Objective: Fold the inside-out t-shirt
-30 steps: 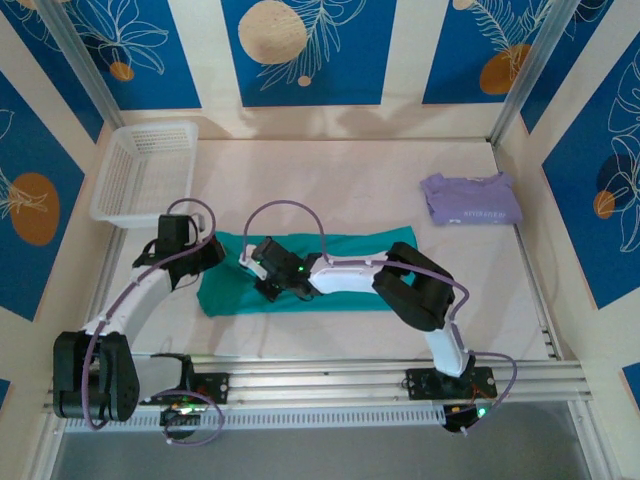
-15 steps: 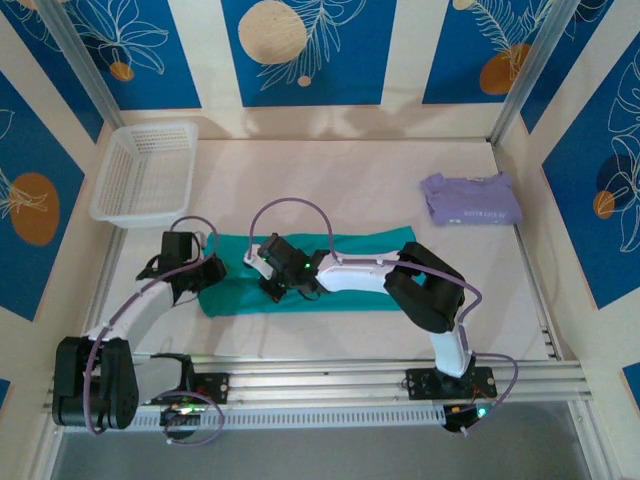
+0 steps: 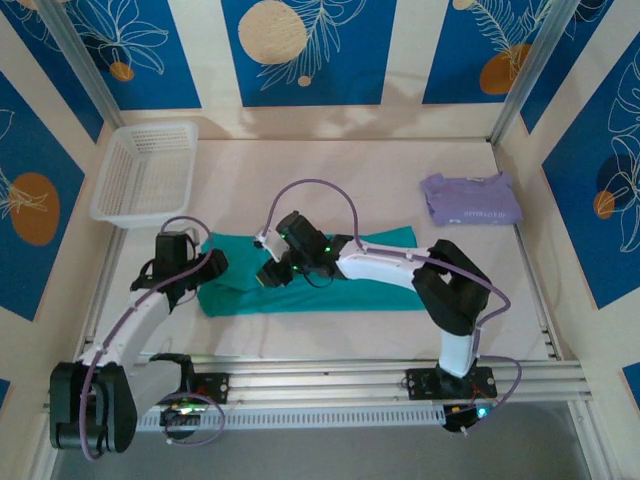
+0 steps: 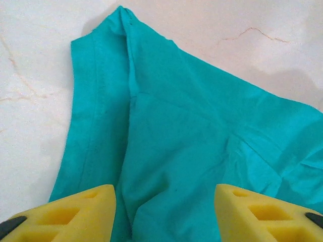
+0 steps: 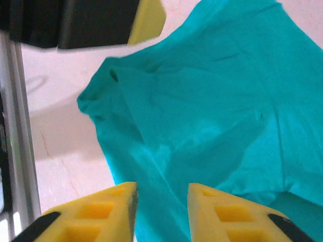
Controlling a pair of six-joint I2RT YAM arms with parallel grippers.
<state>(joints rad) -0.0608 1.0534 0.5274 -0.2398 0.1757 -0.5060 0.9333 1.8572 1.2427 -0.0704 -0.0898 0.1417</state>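
Note:
The inside-out t-shirt [image 3: 330, 298] lies as a long teal band across the near half of the table, its white print hidden. My left gripper [image 3: 213, 264] hovers over the band's left end. In the left wrist view its yellow fingers [image 4: 75, 212] stand well apart above wrinkled teal cloth [image 4: 192, 131], and the left gripper [image 4: 165, 214] holds nothing. My right gripper [image 3: 273, 274] is just right of it, over the same end. In the right wrist view the right gripper [image 5: 161, 209] has its jaws parted by a narrower gap, with the cloth [image 5: 212, 91] lying loose below.
A white mesh basket [image 3: 145, 170] stands at the back left. A folded pale lavender shirt [image 3: 470, 198] lies at the back right. The metal rail [image 3: 330, 380] runs along the near edge. The left gripper's black body [image 5: 91, 20] sits close to the right one.
Both grippers were shut low on the shirt's left end and have since parted their jaws and let it go. The right gripper has lifted and drawn back from the near edge.

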